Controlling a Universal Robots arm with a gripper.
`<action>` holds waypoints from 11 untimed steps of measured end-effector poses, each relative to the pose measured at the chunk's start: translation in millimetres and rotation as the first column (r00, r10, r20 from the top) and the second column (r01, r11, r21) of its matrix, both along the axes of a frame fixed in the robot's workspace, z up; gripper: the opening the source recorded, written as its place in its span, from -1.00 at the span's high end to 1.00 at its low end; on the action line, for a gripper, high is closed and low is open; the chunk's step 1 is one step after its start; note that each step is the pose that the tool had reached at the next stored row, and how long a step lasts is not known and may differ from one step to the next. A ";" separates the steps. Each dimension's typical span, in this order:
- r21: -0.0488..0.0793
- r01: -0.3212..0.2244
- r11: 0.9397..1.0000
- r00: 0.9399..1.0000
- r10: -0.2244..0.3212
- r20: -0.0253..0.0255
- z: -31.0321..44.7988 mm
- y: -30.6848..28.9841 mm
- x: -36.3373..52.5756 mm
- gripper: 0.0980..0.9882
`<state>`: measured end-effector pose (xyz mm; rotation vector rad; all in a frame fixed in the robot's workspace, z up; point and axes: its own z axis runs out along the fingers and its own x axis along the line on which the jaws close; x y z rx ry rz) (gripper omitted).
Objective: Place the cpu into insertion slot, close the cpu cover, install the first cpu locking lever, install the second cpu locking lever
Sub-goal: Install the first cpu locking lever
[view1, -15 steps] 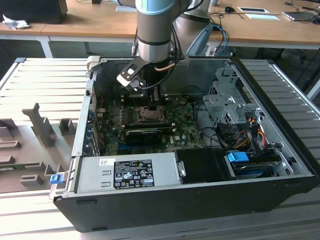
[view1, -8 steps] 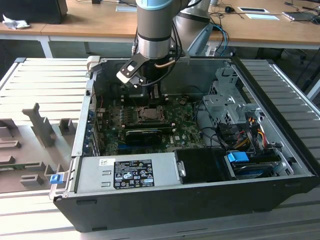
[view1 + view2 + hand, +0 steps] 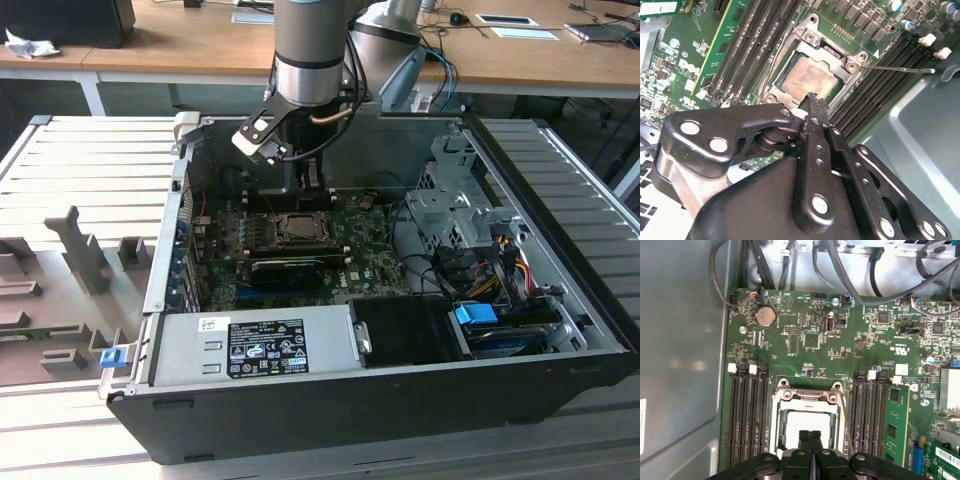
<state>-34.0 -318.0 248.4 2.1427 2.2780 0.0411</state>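
Case (image 3: 400, 405) open on a slatted bench (image 3: 80, 160); cpu (image 3: 807, 421) sits under the lowered cover (image 3: 810, 399). Gripper (image 3: 810, 436) at the cover's edge, fingers together, empty, evidently to push, not grasp.

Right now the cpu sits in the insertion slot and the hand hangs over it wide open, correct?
Not quite: the hand is shut, fingers pressed together, per the first wrist view. The cpu does sit in the insertion slot below it.

Open black computer case (image 3: 400, 415) — green motherboard (image 3: 840, 352), silver power supply (image 3: 330, 345)
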 end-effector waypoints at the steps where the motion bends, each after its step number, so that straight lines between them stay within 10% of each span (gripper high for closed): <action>1: 0.000 0.000 1.000 1.000 0.000 0.000 3.7 0.0 0.0 0.98; 11: 0.000 -0.014 1.000 1.000 0.014 0.000 30.7 0.0 0.0 0.98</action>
